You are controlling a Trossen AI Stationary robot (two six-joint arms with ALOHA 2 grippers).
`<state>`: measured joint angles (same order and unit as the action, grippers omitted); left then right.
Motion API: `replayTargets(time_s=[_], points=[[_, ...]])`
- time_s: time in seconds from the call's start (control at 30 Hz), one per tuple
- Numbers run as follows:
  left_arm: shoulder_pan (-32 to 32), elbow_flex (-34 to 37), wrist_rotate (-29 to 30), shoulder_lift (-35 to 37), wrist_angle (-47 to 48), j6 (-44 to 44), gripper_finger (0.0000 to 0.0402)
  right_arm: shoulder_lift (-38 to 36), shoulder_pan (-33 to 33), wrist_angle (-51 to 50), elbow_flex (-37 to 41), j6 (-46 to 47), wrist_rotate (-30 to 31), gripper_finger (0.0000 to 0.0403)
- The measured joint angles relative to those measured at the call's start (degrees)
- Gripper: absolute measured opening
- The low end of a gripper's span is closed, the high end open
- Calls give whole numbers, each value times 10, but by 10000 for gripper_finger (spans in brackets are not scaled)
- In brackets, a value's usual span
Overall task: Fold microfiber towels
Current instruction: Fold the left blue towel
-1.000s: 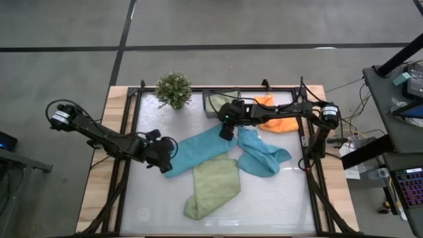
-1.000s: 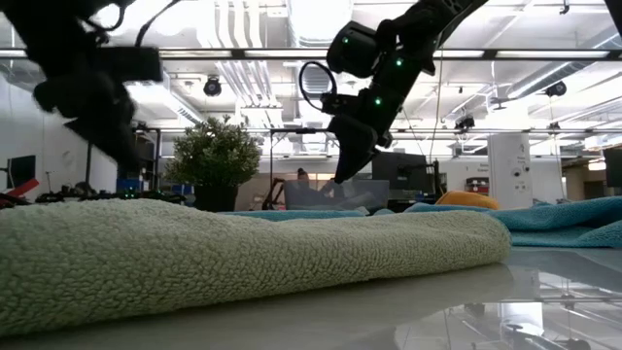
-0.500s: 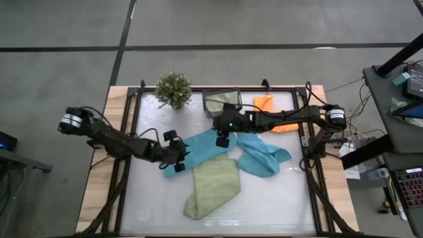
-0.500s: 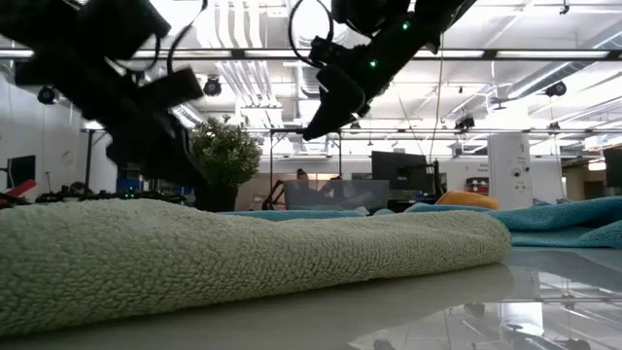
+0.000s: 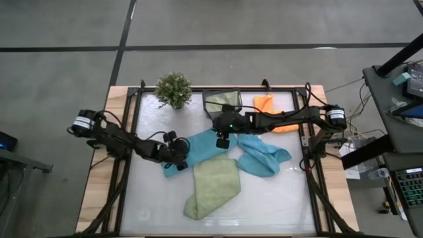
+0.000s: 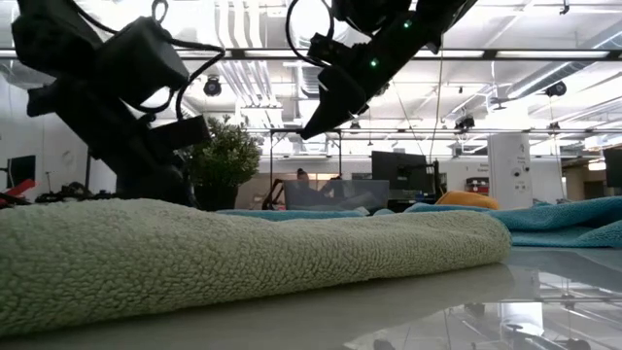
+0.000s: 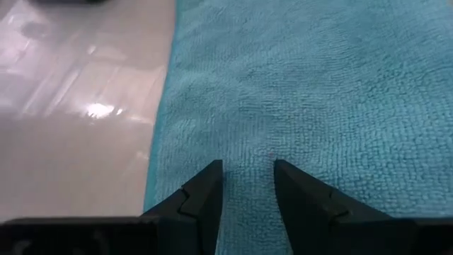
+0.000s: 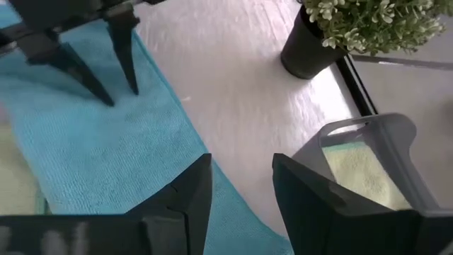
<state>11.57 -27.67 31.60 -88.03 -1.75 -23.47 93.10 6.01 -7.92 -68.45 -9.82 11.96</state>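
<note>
While the left gripper [image 5: 177, 157] has advanced from the table's left side over the last second, it now sits low over the near-left end of the teal towel [image 5: 201, 149], fingers [image 7: 205, 193] parted narrowly, tips on or just above the pile, nothing held. The right gripper [image 5: 223, 139] has shifted left and up off the other end of the same towel and hovers, fingers apart, empty. Second teal towel [image 5: 264, 155] and green towel [image 5: 213, 185] lie just beside; orange towel [image 5: 272, 112] is behind; a pale green cloth sits in the grey bin [image 5: 221, 101]. Judgement: corner pinch imminent, no fold started
</note>
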Motion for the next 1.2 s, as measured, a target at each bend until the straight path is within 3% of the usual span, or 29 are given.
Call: replayTargets(time_s=[0.23, 0.4, 0.73, 0.97, 1.2], points=[[-15, 5, -10, 83, 146, -1, 116, 0, 15, 1, -1, 15, 0, 140], [-18, 7, -2, 158, 198, 6, 116, 0, 23, 2, 1, 103, -1, 141], [-18, 8, 17, 204, 103, 75, 116, 0, 38, -2, 56, 267, -76, 169], [-18, 8, 19, 166, -27, 119, 116, 0, 48, -3, 95, 361, -121, 171], [-18, 8, 24, 98, -96, 133, 116, 0, 58, 28, 117, 357, -118, 171]])
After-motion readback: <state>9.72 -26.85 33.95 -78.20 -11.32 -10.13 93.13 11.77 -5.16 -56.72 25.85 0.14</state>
